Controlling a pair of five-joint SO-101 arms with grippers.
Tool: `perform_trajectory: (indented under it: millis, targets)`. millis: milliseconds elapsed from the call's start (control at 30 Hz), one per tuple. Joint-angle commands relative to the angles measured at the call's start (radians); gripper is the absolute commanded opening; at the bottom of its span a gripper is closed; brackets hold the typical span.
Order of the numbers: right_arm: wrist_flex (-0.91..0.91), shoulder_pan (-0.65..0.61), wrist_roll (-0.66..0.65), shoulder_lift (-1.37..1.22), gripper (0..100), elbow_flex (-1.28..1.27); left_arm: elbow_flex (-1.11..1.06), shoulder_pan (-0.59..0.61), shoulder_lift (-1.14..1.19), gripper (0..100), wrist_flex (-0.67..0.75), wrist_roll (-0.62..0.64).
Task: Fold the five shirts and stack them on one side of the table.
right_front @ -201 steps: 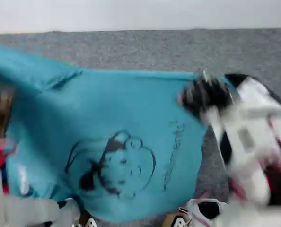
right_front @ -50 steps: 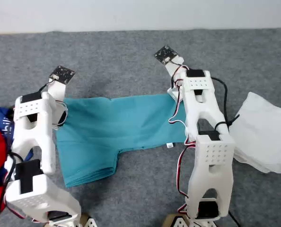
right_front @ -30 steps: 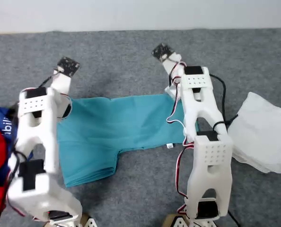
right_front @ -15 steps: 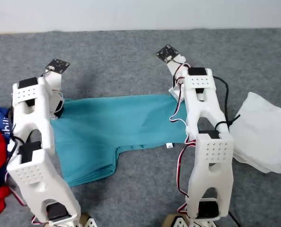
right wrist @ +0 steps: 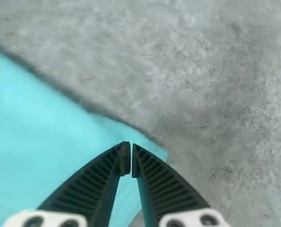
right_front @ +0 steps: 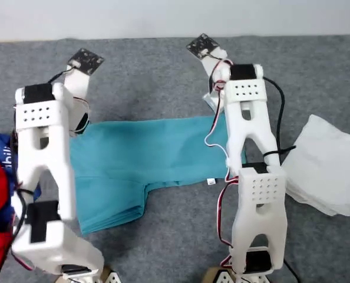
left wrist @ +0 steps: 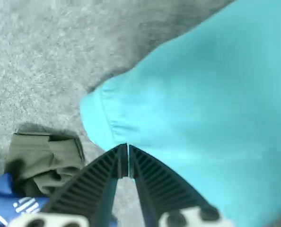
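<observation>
Shirt (right_front: 139,159), smooth teal, seemingly doubled, fuzzy grey table (right_front: 151,71)

The left arm (right_front: 42,153) and right arm (right_front: 248,135) are built of white shells pierced with grids of small holes, and red, white and black cables (right_front: 221,203) are looped along the right one. The left gripper (left wrist: 124,150) and right gripper (right wrist: 127,146) are fitted with black ribbed fingers (left wrist: 150,177).
</observation>
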State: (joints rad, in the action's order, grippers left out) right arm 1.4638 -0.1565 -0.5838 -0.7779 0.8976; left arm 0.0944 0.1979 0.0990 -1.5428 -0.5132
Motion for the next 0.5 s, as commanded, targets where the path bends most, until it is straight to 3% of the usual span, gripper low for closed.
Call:
perform_trajectory:
  millis: [0,100,233,467]
  targets:
    - [0.185,-0.025,0.043,0.015,1.0,0.127,-0.031,-0.068,-0.12,1,-0.103,0.005]
    - [0.321,-0.031,0.135,0.012,1.0,0.175,-0.16,-0.104,-0.183,1,-0.124,0.005]
    - [0.335,-0.027,0.224,0.051,0.9,0.092,-0.369,-0.153,-0.273,1,-0.106,0.005]
    - [0.329,-0.042,0.238,0.151,0.9,-0.198,-0.694,-0.252,-0.374,1,0.011,0.006]
